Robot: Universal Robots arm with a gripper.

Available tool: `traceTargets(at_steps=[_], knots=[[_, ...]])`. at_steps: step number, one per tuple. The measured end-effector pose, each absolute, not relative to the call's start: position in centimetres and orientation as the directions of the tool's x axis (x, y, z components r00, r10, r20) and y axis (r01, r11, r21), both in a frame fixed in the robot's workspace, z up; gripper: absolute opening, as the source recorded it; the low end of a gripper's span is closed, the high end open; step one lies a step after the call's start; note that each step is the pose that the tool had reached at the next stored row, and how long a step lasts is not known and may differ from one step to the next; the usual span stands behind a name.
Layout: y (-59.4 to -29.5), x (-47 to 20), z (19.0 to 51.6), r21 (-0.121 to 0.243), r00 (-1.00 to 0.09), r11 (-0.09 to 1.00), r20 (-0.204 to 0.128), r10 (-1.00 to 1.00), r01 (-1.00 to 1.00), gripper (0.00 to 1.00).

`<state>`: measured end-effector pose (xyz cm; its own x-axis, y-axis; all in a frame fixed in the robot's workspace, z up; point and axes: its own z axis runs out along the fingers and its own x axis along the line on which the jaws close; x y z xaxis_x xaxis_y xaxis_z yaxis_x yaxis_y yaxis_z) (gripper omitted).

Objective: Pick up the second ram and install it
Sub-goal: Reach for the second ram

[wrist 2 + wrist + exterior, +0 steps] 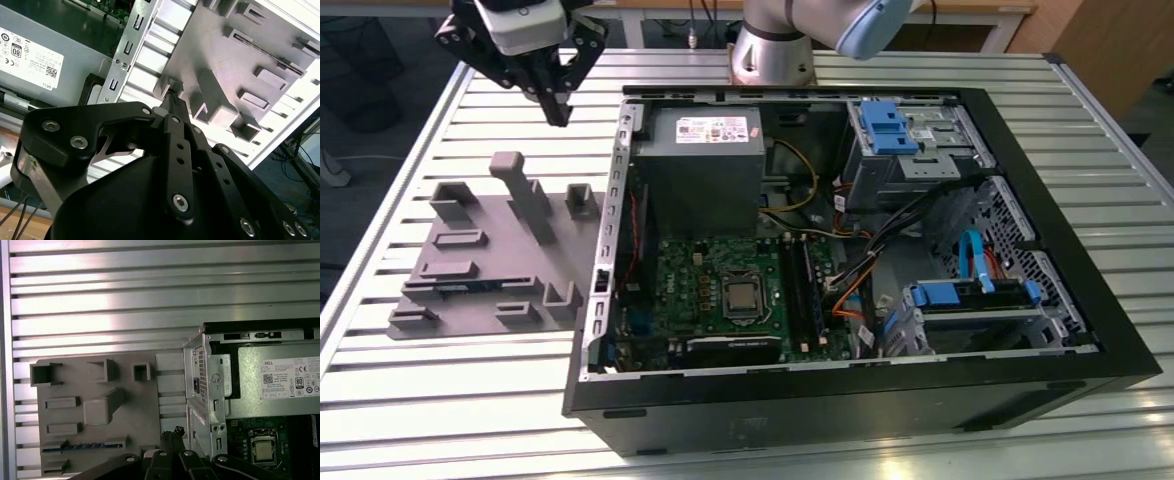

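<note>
So, memory stick (80, 446): thin, long, blue, sitting in a slot of the grey tray (135, 410).
Gripper (560, 112): fingers pressed together, holding nothing, up in the air near the tray.
Around: open computer case (854, 405) just beside the tray, green board (694, 280) inside.
Count: one stick, one tray, one case.
</note>
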<state>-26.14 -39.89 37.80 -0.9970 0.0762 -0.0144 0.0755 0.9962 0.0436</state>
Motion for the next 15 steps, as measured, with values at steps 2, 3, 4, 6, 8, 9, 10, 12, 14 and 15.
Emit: traceTargets(at_steps=[2,3,4,6,8,9,10,12,14,15], knots=[[-39.89,-26.23,37.77,0.044,-0.997,0.996,-0.014,0.076,0.076,0.11],[-39.89,-26.28,37.76,0.044,-0.997,0.996,-0.014,0.076,0.076,0.11],[-39.89,-26.32,37.75,0.044,-0.997,0.996,-0.014,0.076,0.076,0.11],[-39.89,-26.42,37.74,0.044,-0.997,0.996,-0.013,0.076,0.076,0.11],[-39.89,-26.52,37.72,0.044,-0.997,0.996,-0.013,0.076,0.076,0.11],[-39.89,-26.58,37.71,0.044,-0.997,0.996,-0.013,0.076,0.076,0.11],[-39.89,-26.61,37.71,0.043,-0.997,0.996,-0.013,0.076,0.076,0.11],[-39.89,-26.63,37.71,0.043,-0.997,0.996,-0.013,0.076,0.075,0.11],[-39.89,-26.64,37.7,0.044,-0.997,0.996,-0.013,0.076,0.076,0.11],[-39.89,-26.64,37.7,0.043,-0.997,0.996,-0.013,0.076,0.076,0.11]])
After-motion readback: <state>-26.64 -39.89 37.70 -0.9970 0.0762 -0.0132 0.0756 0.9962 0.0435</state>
